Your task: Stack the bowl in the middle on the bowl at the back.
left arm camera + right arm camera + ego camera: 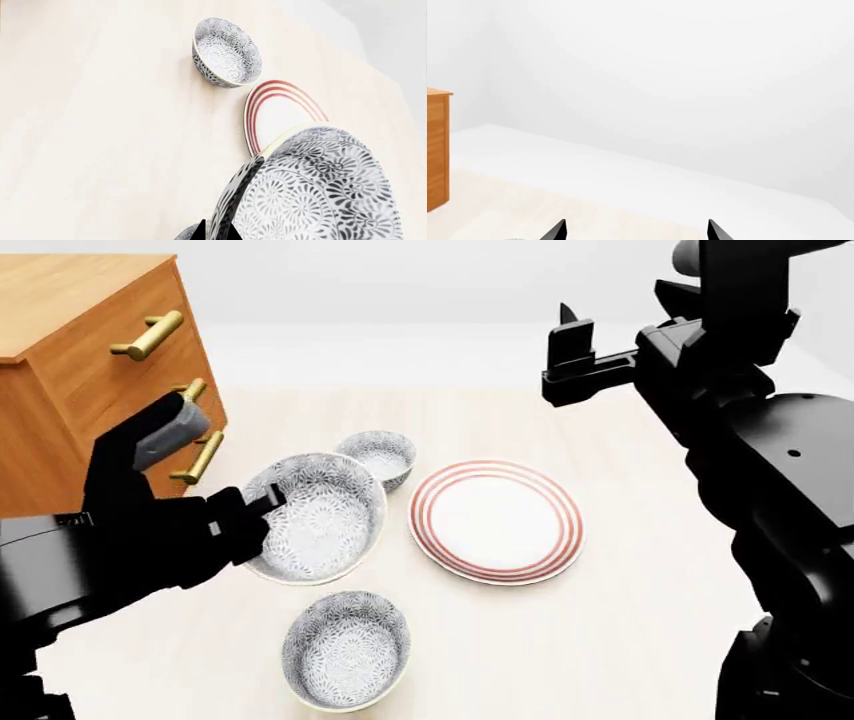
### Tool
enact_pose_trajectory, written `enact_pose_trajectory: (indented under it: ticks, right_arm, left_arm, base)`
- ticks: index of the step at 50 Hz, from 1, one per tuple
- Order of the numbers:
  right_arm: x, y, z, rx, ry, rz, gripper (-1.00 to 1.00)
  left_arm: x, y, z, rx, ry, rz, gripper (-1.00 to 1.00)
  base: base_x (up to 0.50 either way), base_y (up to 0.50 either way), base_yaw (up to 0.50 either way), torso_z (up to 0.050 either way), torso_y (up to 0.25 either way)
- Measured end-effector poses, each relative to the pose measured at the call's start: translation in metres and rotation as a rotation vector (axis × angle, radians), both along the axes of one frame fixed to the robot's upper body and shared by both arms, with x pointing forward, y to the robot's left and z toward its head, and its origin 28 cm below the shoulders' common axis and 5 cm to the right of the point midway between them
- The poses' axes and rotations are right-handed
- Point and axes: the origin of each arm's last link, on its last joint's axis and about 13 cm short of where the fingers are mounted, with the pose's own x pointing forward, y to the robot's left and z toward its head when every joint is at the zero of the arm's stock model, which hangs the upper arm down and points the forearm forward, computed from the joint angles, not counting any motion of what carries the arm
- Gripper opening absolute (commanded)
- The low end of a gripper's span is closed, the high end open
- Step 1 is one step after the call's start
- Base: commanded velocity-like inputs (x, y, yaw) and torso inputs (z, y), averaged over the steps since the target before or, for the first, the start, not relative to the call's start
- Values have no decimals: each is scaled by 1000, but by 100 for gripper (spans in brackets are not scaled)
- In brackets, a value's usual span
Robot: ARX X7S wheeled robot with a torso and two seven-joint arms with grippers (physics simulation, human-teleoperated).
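You're holding the middle bowl tilted off the table, L gripper pinching its rim at about 9 o'clock. Back bowl is sitting just past it at 1 o'clock, beside the plate; front bowl is at 6. R gripper is hanging high, jaws apart, holding nothing. Looks like glazed ceramic: stiff, slick, chippable, so a rim pinch may slip. I'd level it before nesting.
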Motion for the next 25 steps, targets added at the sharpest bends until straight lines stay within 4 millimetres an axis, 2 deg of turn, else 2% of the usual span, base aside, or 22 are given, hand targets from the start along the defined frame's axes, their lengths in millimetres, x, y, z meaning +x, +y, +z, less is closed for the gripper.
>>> enact_pose_trajectory:
  ticks: [25]
  right_arm:
    - [-3, 0, -2, 6, 0, 0, 100]
  left_arm:
    - [-20, -6, -11, 35, 49, -102, -100]
  base:
    - [0, 0, 0, 0, 0]
